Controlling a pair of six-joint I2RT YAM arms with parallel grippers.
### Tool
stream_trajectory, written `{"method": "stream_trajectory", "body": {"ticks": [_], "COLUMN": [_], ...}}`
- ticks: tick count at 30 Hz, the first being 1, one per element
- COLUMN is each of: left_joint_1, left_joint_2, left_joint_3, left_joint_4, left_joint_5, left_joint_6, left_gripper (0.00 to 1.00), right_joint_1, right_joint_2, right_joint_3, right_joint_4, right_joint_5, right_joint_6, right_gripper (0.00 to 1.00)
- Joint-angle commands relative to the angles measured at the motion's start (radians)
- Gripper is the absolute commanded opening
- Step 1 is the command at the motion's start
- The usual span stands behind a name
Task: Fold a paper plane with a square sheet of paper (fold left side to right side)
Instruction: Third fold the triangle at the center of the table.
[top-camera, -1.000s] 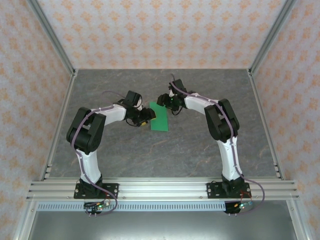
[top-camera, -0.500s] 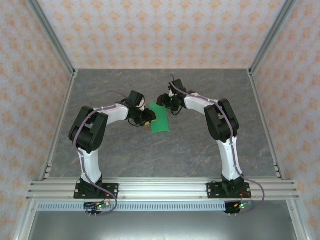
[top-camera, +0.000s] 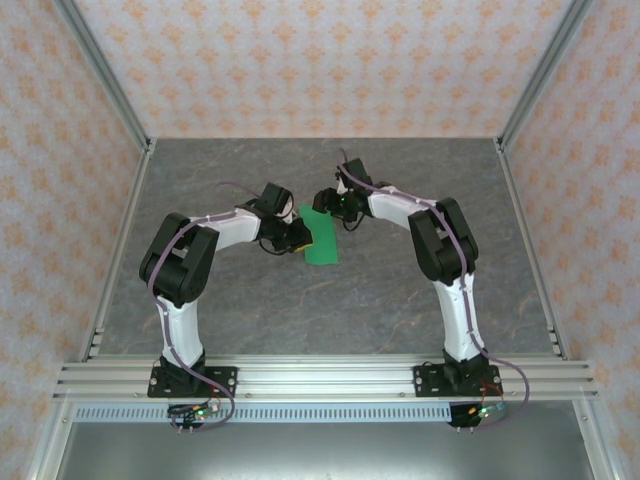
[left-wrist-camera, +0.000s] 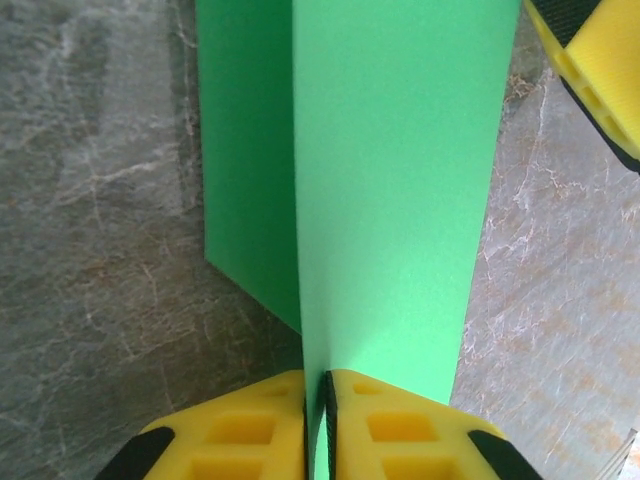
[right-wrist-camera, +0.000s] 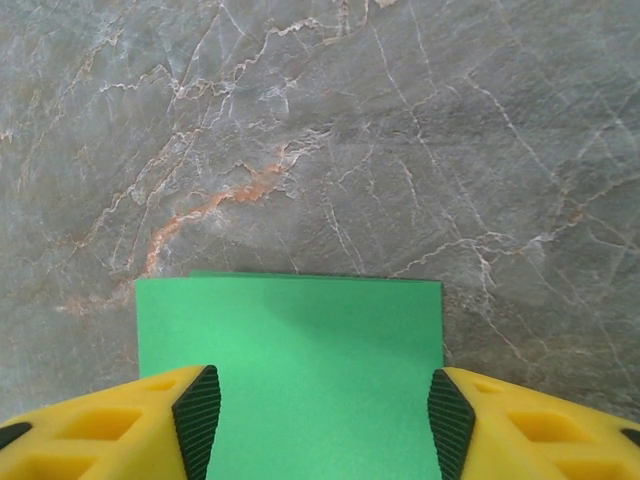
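The square sheet of paper (top-camera: 322, 241) is bright green and lies mid-table as a narrow rectangle between the two arms. My left gripper (top-camera: 299, 238) is at its left edge. In the left wrist view the left gripper (left-wrist-camera: 318, 385) is shut on a raised flap of the paper (left-wrist-camera: 400, 180), and a lower green layer lies to the flap's left. My right gripper (top-camera: 335, 208) is at the sheet's far end. In the right wrist view the right gripper (right-wrist-camera: 325, 420) is open, its pads (right-wrist-camera: 198, 415) straddling the flat paper (right-wrist-camera: 300, 340) without touching it.
The grey marble tabletop (top-camera: 400, 290) surrounds the paper. Patterned walls and metal frame posts (top-camera: 120, 110) enclose the table on three sides. A yellow finger of the right gripper (left-wrist-camera: 590, 70) shows at the top right of the left wrist view.
My left gripper has closed on the paper's left edge and shifted slightly to the right. The right arm has stayed in place at the far end.
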Motion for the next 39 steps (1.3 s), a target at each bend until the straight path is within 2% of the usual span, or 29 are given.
{"method": "stream_trajectory", "body": {"ticks": [1, 4, 10, 13, 17, 23, 32, 39], "left_joint_1": [0.001, 0.001, -0.003, -0.004, -0.004, -0.004, -0.004, -0.005], "left_joint_2": [-0.020, -0.027, -0.027, -0.027, -0.027, -0.027, -0.027, -0.025], "left_joint_3": [0.009, 0.001, 0.009, 0.017, 0.022, 0.027, 0.035, 0.034], "left_joint_4": [-0.019, 0.000, 0.012, 0.012, 0.003, -0.001, -0.028, -0.029], "left_joint_5": [-0.025, -0.015, 0.025, 0.047, 0.064, 0.078, 0.083, 0.088], "left_joint_6": [-0.021, -0.053, -0.101, -0.116, -0.121, -0.120, -0.100, -0.097], "left_gripper": [0.09, 0.07, 0.05, 0.04, 0.04, 0.04, 0.03, 0.03], "right_joint_1": [0.002, 0.003, 0.037, 0.115, 0.253, 0.417, 0.436, 0.436], "right_joint_2": [-0.146, -0.266, -0.485, -0.565, -0.637, -0.594, -0.454, -0.396], "right_joint_3": [-0.076, -0.174, -0.434, -0.552, -0.700, -0.739, -0.621, -0.560], "right_joint_4": [0.042, 0.094, 0.193, 0.214, 0.279, 0.289, 0.256, 0.248], "right_joint_5": [0.097, 0.135, 0.126, 0.153, 0.255, 0.416, 0.492, 0.524], "right_joint_6": [-0.084, -0.146, -0.233, -0.299, -0.384, -0.479, -0.569, -0.597], "right_gripper": [0.68, 0.75, 0.76, 0.76, 0.76, 0.77, 0.76, 0.63]}}
